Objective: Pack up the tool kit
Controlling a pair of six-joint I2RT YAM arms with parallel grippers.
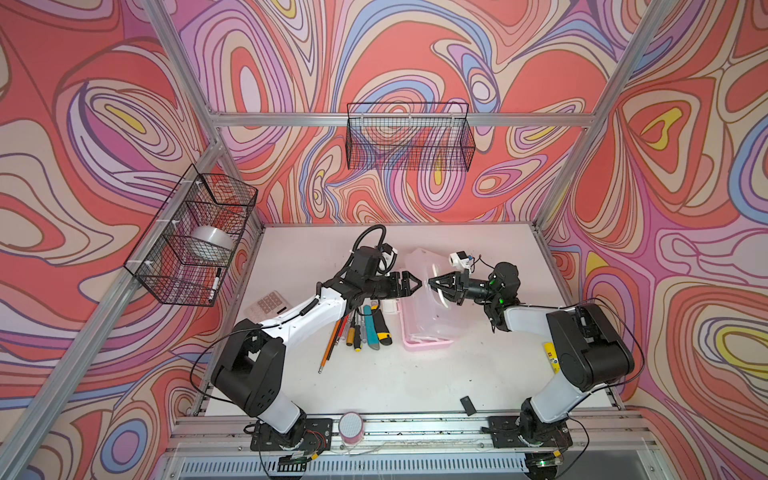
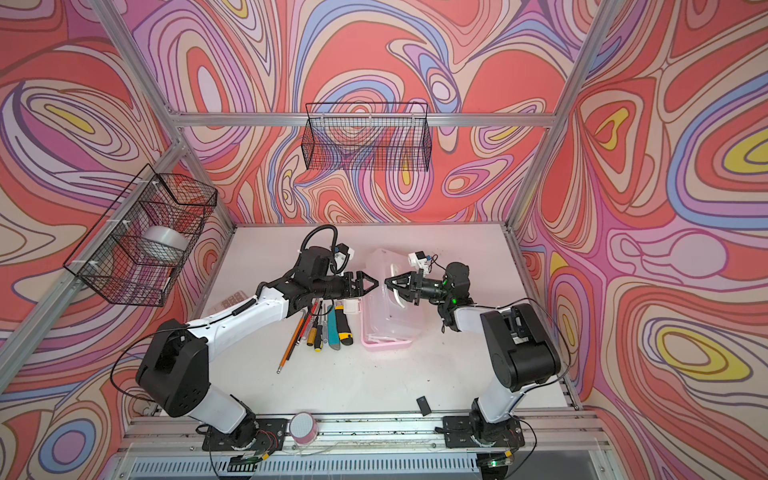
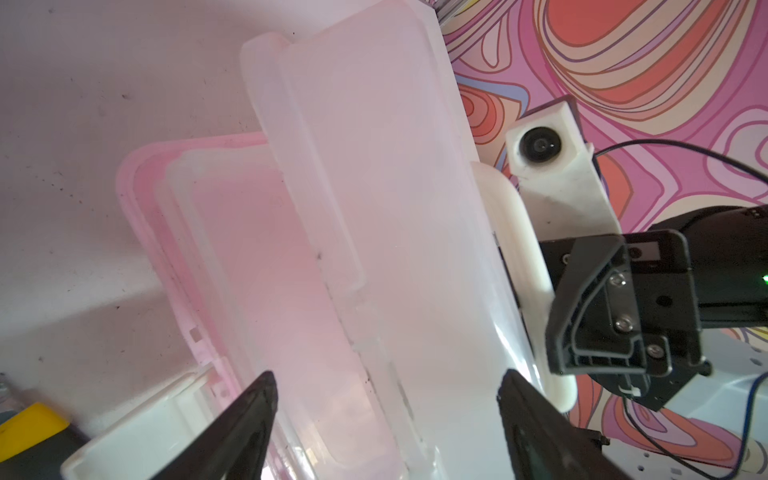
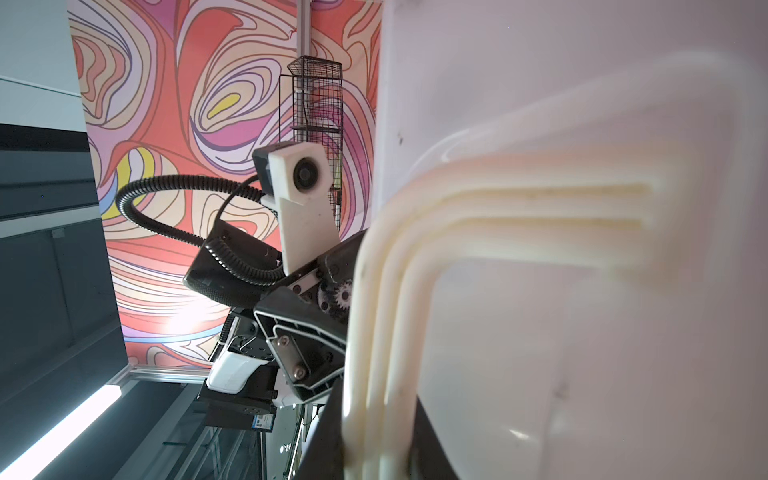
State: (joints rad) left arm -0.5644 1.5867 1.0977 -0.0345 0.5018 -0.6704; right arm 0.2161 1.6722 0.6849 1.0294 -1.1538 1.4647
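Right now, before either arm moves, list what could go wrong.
The right jaws, pinched on the white handle, seem to hold the clear lid up; a slip could drop it shut on the pink box.
The open left jaws face them closely across the lid; advancing could bump them.
The left arm hangs over the tools; dipping could scatter them.
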